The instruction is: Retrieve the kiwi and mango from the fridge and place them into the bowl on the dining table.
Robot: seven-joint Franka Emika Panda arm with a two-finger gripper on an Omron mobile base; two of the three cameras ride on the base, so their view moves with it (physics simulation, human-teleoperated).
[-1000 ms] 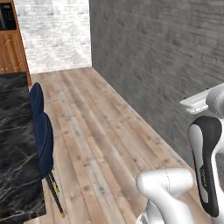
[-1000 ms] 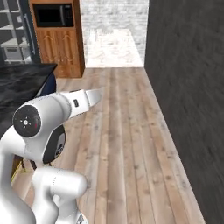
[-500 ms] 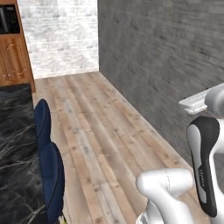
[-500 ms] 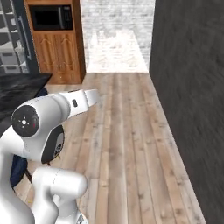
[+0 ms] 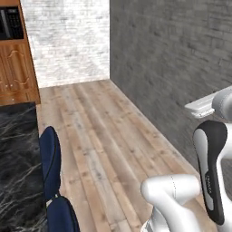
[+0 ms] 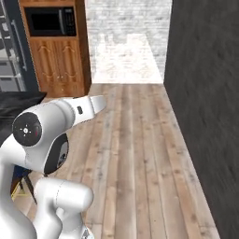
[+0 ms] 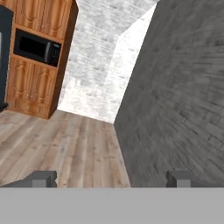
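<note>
Here, end effector (image 7: 111,178) spread wide and empty, microwave (image 7: 36,47) set in wooden cabinet (image 7: 37,83), plank floor (image 7: 70,144).

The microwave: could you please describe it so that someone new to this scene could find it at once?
Look to the far end of the plank floor, where a tall wooden cabinet stands beside the white brick wall. The microwave is built into that cabinet around its middle, above two arched doors. It is the one black, glossy rectangle set in the orange-brown wood.
</note>
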